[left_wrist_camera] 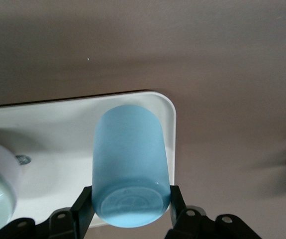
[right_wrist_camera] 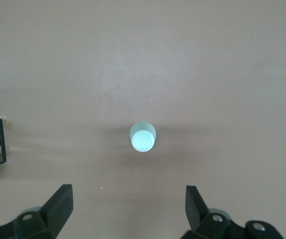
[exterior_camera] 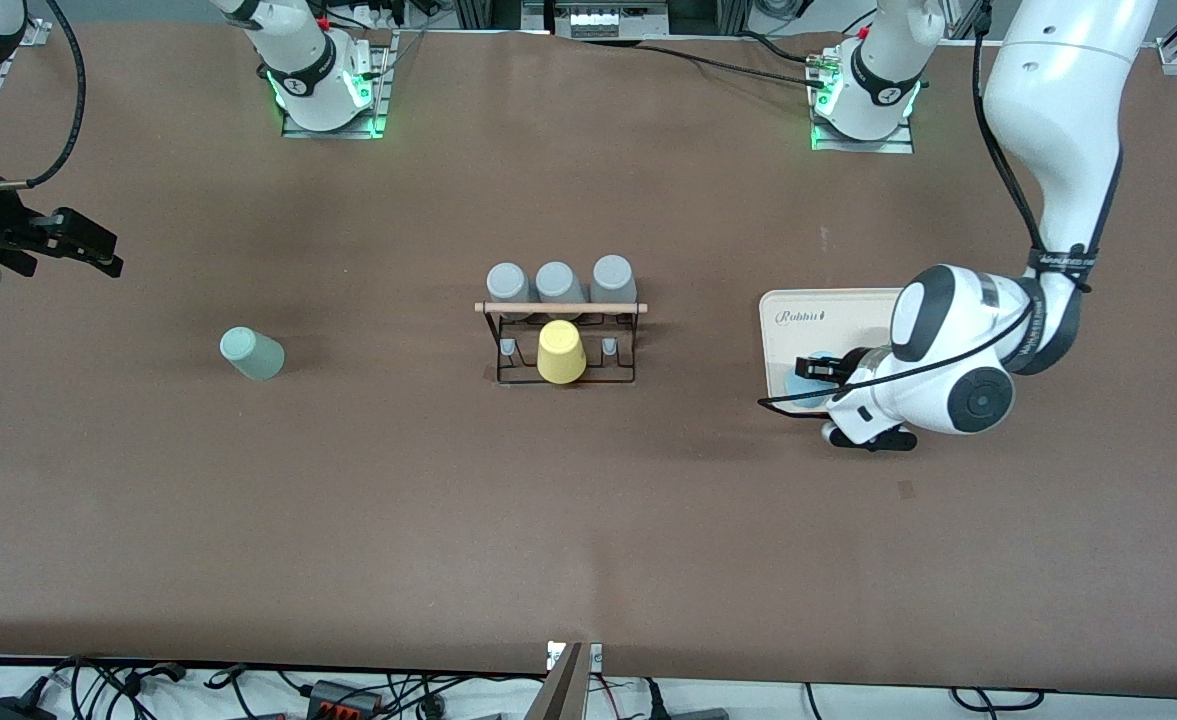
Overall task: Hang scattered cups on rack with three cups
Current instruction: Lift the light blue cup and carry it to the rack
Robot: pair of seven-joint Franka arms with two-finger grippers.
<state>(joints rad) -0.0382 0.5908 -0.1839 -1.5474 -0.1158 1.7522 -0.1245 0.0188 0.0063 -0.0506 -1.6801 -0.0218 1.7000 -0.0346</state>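
Left arm takes the blue cup off the tray

The table (exterior_camera: 588, 520) carries the rack (exterior_camera: 560, 340) at its centre; the cream tray (exterior_camera: 828, 315) lies toward the left arm's end. There the left gripper (left_wrist_camera: 128, 209) is clamped on the blue cup's (left_wrist_camera: 129, 164) base at the tray's corner. Lift straight, keeping the cup level. The sage cup (exterior_camera: 252, 353) stands toward the right arm's end, below the waiting, wide-open right gripper (right_wrist_camera: 128, 206).
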